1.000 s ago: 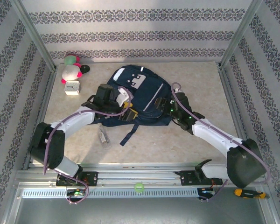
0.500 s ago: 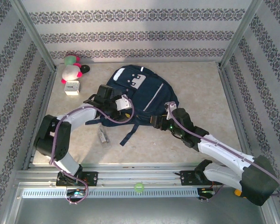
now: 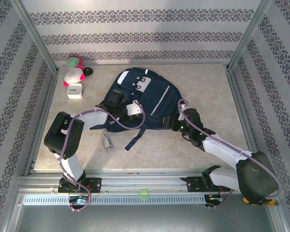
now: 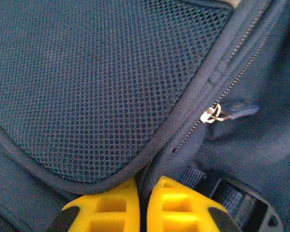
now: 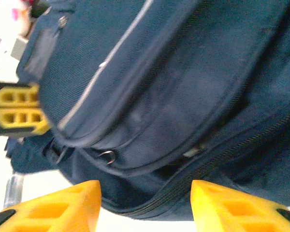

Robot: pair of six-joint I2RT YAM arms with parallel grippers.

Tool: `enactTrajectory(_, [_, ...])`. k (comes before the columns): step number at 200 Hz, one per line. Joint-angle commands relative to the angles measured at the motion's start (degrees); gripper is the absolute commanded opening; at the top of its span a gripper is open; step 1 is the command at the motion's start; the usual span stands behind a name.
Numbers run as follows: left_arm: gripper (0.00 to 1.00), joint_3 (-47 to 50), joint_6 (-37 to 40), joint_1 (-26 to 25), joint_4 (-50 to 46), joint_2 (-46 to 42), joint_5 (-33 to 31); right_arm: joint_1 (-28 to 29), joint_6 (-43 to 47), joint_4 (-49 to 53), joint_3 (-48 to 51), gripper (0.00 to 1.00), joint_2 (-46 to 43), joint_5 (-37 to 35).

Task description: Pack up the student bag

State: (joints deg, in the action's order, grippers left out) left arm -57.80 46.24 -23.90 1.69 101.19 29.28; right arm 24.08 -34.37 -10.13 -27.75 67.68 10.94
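The navy student bag [image 3: 152,94] lies flat in the middle of the table, its white stripe and grey patches facing up. My left gripper [image 3: 128,116] is at the bag's near left edge. The left wrist view has it [image 4: 144,193] shut on the piped seam below a mesh panel [image 4: 87,82], with a zipper pull [image 4: 215,114] just right of it. My right gripper [image 3: 170,123] sits at the bag's near right corner. It [image 5: 145,189] is open and holds nothing, the zippered edge of the bag [image 5: 174,96] close ahead of its fingers.
A pink and white plush [image 3: 73,74], a green toy [image 3: 75,62] and a white cube clock [image 3: 75,90] sit at the back left. A clear bottle [image 3: 106,141] lies beside the loose bag strap [image 3: 133,140]. Bare tabletop [image 3: 208,82] lies right of the bag.
My left gripper has moved down and right along the bag's near edge, still pinching fabric. The right arm swung left, then back slightly, staying at the bag's near right corner.
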Motion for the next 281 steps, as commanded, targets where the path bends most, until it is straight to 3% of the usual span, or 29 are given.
enactTrajectory(1, [0.0,-1.6,-11.0,-0.7,1.9,-2.0,6.3,-1.2,2.8,-0.1,-2.7,0.52,-1.3,2.6])
enactTrajectory(19, [0.0,-1.8,-16.2,-0.8,1.6,-1.8,8.9,0.1,4.7,4.7,-4.0,0.52,-4.6,1.2])
enactTrajectory(54, [0.0,0.0,-23.3,-0.9,3.7,-1.6,11.2,8.2,4.8,12.1,-4.7,0.51,-11.4,-3.7])
enactTrajectory(98, [0.0,-4.4,-24.4,-0.9,-3.9,0.6,12.4,18.4,-4.1,14.0,-8.7,0.5,-5.6,-15.4])
enactTrajectory(131, [0.0,-4.7,-25.7,-0.9,-3.6,0.7,12.7,20.5,-6.3,14.9,-15.7,0.49,5.3,-17.2])
enactTrajectory(183, [0.0,-5.1,-27.0,-0.8,-3.1,0.9,14.5,22.3,-8.2,17.3,-24.4,0.51,18.2,-25.7])
enactTrajectory(233, [0.0,-4.7,-28.1,-0.8,-1.7,0.8,16.3,22.4,-8.3,19.6,-29.4,0.46,24.3,-36.2])
enactTrajectory(253, [0.0,-4.7,-28.4,-0.8,-1.4,0.7,16.8,21.3,-8.6,18.8,-30.1,0.43,25.7,-36.6])
enactTrajectory(281, [0.0,-4.5,-27.8,-0.8,-1.8,0.5,15.8,20.5,-8.2,18.6,-29.6,0.27,25.7,-38.0])
